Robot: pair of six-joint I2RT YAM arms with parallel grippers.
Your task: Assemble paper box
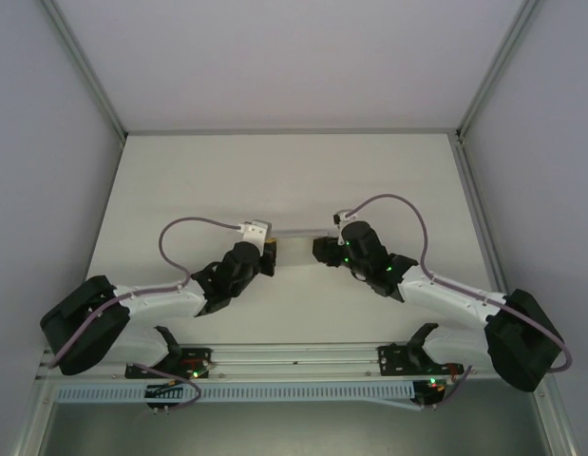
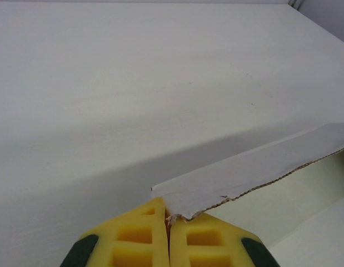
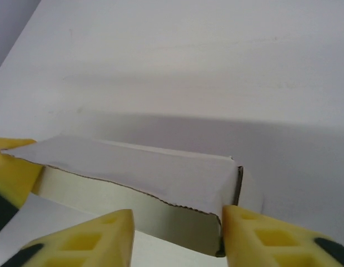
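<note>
Top ext.: locate paper box (image 1: 295,236) mid desk (image 1: 275,171), between L gripper (image 1: 269,251) & R gripper (image 1: 319,250).

L wrist: note L gripper (image 2: 167,221) pressed together, pinching raised wall edge of paper box (image 2: 255,167). Hold level; avoid tearing.

R wrist: note R gripper (image 3: 177,228) spread wide, straddling end of paper box (image 3: 144,167), gripping nothing; one pad apparently against corner. Close squarely on end wall, fold along crease.

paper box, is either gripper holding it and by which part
The left gripper is shut on the paper box, pinching the end corner of one raised wall. The right gripper is open, straddling the opposite end.
</note>
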